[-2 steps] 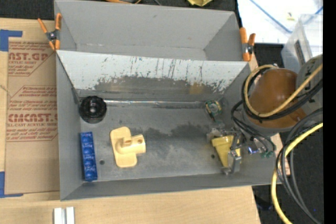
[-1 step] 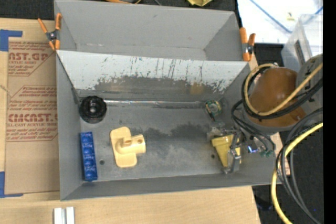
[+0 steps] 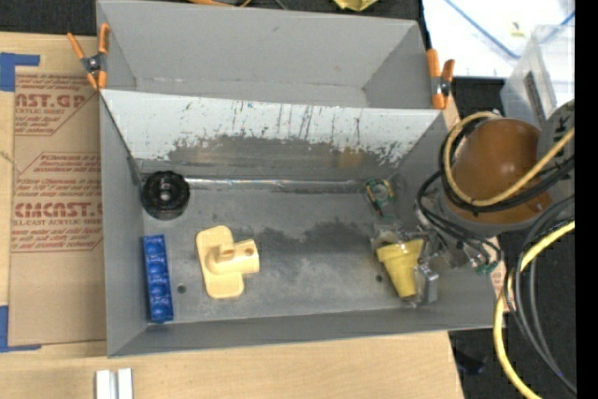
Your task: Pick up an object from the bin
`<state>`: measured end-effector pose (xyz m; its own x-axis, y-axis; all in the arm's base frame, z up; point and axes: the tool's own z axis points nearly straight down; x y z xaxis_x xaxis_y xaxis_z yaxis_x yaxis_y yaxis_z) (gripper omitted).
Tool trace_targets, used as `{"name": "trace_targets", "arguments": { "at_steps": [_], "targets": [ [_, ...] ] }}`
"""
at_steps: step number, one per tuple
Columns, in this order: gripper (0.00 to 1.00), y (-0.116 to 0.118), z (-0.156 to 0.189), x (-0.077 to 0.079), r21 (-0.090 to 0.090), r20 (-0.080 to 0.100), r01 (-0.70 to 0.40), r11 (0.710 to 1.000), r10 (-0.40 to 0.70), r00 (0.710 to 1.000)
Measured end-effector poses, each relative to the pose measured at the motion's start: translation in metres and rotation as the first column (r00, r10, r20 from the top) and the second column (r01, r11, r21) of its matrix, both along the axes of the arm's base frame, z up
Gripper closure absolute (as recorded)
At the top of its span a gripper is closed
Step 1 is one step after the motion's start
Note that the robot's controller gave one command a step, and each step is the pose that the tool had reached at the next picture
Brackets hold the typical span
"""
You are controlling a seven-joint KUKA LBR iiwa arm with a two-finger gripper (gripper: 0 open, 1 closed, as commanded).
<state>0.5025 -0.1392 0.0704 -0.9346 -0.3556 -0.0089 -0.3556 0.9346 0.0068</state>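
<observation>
A: What sits nearest the fingers?

B: A small yellow piece, low in the right front corner of the bin. It lies just to the left of the grey metal tip, touching it or very nearly.

A: Pinched, then?

B: I cannot tell. One metal tip shows at its right side and the rest is lost in cables, so whether the fingers are spread or pressing on it is not to be made out.

A: How does the piece lie?

B: Its long axis runs from upper left to lower right, slanting toward the front wall. The arm comes in from the right, so the piece lies on the side away from the wrist. My judgement is that any lift depends on the fingers straddling that slant across its narrow way.

A: And further off?

B: Well apart to the left, a pale yellow block lies flat on the floor. Beyond it a blue bar lies along the left wall. Furthest back, a black knob sits at the foot of the rear slope.
</observation>
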Motion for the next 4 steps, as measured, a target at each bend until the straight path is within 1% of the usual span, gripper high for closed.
{"name": "trace_targets", "arguments": {
  "at_steps": [4],
  "targets": [
    [1.0, 0.0, 0.0001, 0.0, 0.001, 0.0, 0.0, 1.0, 0.0, 1.0]
  ]
}}
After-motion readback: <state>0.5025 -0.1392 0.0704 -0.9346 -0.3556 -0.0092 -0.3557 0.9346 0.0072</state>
